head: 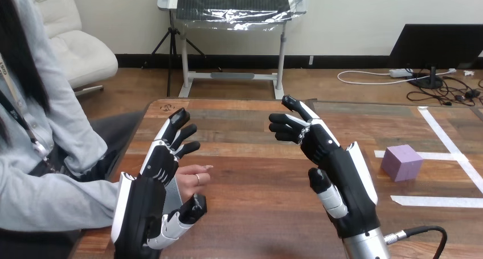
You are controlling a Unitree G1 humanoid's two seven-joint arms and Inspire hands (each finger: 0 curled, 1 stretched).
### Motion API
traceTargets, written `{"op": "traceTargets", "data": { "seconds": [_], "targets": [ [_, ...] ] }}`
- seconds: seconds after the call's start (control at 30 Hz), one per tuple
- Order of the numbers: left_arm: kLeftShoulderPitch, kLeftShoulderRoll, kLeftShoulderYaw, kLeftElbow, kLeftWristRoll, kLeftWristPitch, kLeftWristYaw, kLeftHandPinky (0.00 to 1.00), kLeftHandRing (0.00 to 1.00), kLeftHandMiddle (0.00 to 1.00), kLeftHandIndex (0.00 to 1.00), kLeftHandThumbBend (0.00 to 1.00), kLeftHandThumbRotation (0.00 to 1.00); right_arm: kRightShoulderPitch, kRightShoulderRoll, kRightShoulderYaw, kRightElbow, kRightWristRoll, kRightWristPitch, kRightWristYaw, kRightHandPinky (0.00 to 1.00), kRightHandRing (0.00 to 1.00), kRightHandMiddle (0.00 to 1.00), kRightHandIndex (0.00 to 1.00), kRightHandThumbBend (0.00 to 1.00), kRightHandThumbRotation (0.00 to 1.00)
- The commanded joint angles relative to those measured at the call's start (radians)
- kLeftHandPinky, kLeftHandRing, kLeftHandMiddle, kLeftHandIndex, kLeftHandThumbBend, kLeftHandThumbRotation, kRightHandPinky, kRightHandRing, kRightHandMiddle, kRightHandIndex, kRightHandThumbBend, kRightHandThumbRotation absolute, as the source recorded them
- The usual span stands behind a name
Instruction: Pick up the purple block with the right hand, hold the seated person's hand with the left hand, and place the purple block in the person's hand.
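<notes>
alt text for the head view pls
The robot's left hand is open alongside the person's hand at the left of the table. Its right hand hovers open over the middle, and the purple block lies untouched to its right.

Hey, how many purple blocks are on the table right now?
1. The purple block sits on the table's right side among white tape strips, apart from the right robot hand. Nothing suggests a hidden one.

The wooden table (256, 179) carries the purple block (402, 162) at its right, among white tape strips (436, 201).
</notes>
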Motion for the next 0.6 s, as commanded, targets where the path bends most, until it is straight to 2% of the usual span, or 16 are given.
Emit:
{"op": "traceTargets", "data": {
  "seconds": [0.0,0.33,0.57],
  "targets": [
    [-0.028,0.003,-0.004,-0.057,-0.006,0.013,0.001,0.81,0.89,0.93,0.91,0.97,0.77,-0.060,-0.027,0.002,-0.037,0.007,-0.010,0.006,0.77,0.79,0.82,0.90,1.00,0.95],
    [-0.013,0.004,-0.005,-0.079,-0.006,0.025,0.002,0.82,0.89,0.93,0.91,0.96,0.77,-0.073,-0.046,-0.006,-0.037,-0.009,0.000,-0.006,0.78,0.81,0.83,0.89,0.99,0.93],
    [-0.011,0.002,-0.006,-0.081,-0.007,0.025,0.001,0.83,0.90,0.93,0.91,0.94,0.75,-0.096,-0.066,-0.021,-0.034,-0.012,0.024,-0.023,0.78,0.81,0.83,0.88,0.98,0.87]
  ]
}}
